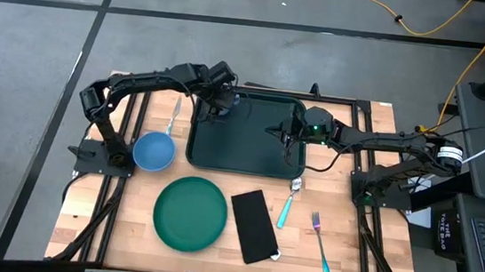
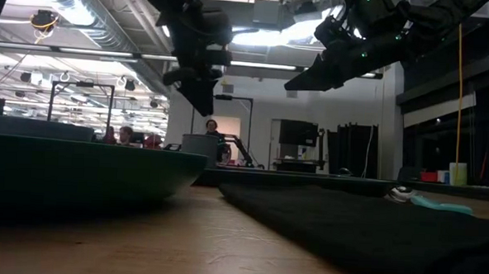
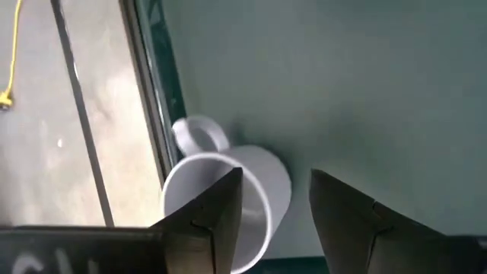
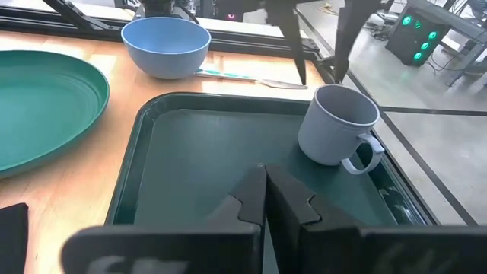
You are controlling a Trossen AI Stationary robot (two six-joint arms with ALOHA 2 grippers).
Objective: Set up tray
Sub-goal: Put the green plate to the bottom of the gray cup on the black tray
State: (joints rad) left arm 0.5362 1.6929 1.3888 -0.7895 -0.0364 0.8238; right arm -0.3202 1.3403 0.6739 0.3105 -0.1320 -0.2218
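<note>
The dark green tray point(image 1: 246, 145) lies flat at the table's far middle. A pale mug point(image 4: 335, 125) stands upright on its base in the tray's far-left corner, handle point(image 4: 364, 156) toward the rim. My left gripper point(image 3: 278, 179) hangs open just above the mug point(image 3: 266, 183), fingers pointing down; in the low view it point(image 2: 201, 90) is a little clear of the mug point(image 2: 198, 147). My right gripper point(image 4: 265, 171) is shut and empty, raised over the tray's right part point(image 1: 283, 133).
On the wood left of the tray are a blue bowl point(image 1: 153, 151) and a knife point(image 1: 174, 116). Nearer lie a round green plate point(image 1: 190, 213), a black napkin point(image 1: 254, 226), a teal-handled spoon point(image 1: 287, 207) and a fork point(image 1: 320, 244). Most of the tray floor point(image 4: 198, 144) is bare.
</note>
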